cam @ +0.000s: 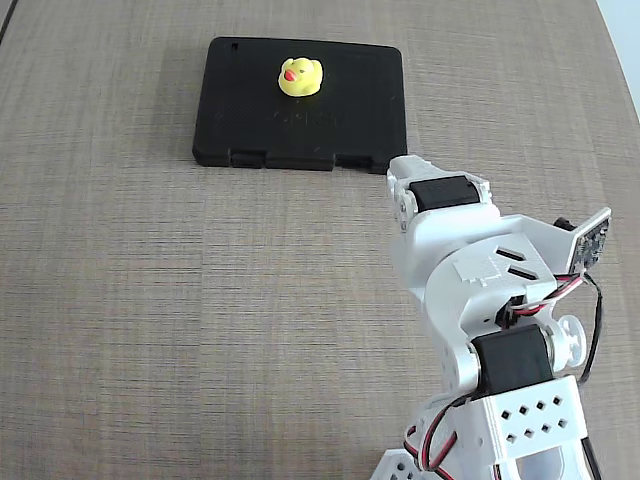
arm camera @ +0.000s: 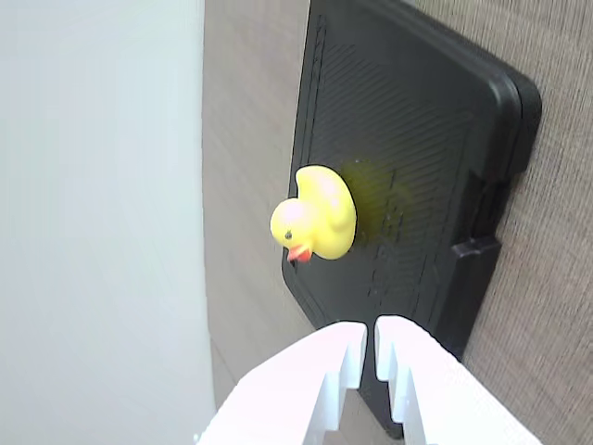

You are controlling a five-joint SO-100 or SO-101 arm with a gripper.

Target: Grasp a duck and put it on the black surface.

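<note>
Wrist view: the gripper (arm camera: 371, 348), nearly closed and empty, clear of the duck (arm camera: 317, 215) on the black surface (arm camera: 426, 120).

Soft, even daylight fills both views, with faint shadows. In the wrist view the white hand (arm camera: 371, 357) is overexposed and slightly blurred; beyond it, the duck (arm camera: 318, 216) casts a yellow glow.

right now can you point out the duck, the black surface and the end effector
duck (cam: 299, 77), fixed view, on its yellow body
black surface (cam: 360, 110), fixed view, on a bare part right of the duck
end effector (arm camera: 372, 345), wrist view, midway between the two white fingertips, nearly closed
</note>
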